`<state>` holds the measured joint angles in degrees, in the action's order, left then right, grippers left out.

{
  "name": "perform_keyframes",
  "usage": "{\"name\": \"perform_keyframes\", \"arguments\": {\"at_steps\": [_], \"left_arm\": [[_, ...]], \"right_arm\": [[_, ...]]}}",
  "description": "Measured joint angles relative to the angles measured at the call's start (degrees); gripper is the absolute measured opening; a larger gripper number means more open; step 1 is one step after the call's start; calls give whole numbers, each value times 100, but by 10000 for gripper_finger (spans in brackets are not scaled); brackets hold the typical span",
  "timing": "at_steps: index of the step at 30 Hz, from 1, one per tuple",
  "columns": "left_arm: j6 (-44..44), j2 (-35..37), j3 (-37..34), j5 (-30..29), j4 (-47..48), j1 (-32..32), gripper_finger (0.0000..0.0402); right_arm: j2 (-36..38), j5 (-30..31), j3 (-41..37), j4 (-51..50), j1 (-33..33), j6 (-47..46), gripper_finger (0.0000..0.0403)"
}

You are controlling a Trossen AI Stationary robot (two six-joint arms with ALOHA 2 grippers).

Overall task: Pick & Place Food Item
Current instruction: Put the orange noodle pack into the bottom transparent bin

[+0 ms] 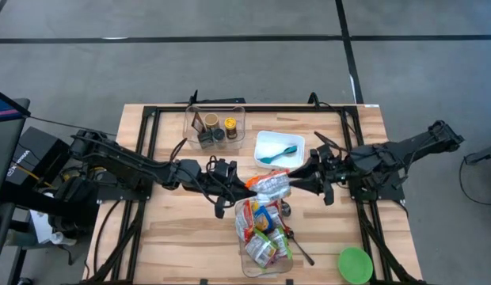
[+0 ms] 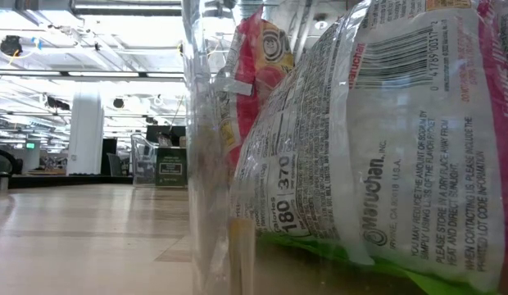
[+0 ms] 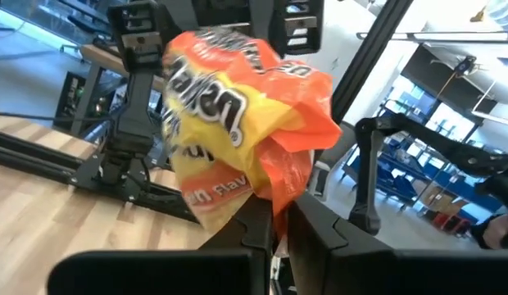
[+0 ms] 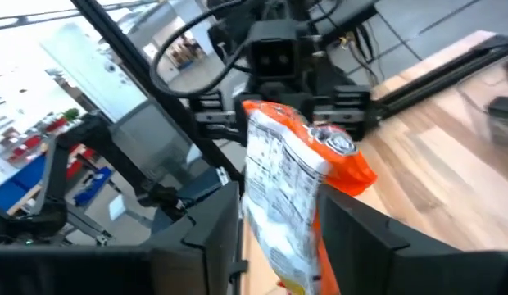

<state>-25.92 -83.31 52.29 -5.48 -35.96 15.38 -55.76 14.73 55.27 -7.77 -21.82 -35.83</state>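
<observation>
Overhead, the left gripper (image 1: 247, 181) pinched one end of an orange snack packet (image 1: 269, 184), held above the wooden table (image 1: 190, 237) between both arms. Opposite, the right gripper (image 1: 293, 183) stood with fingers spread around the packet, above a clear bin (image 1: 264, 236) of snacks.

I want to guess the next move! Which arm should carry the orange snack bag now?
Probably the left. The left hand is pinched shut on the orange snack bag, while the right hand has opened around it, both above the bin of snacks.
</observation>
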Motion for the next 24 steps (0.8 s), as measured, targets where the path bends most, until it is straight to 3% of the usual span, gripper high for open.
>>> {"name": "perform_keyframes", "arguments": {"at_steps": [11,24], "left_arm": [[-484,2,0,0,-163,245,16],[-2350,2,0,416,-160,1270,14]], "right_arm": [[669,38,0,-182,458,181,143],[653,39,0,-423,1162,179,107]]}}
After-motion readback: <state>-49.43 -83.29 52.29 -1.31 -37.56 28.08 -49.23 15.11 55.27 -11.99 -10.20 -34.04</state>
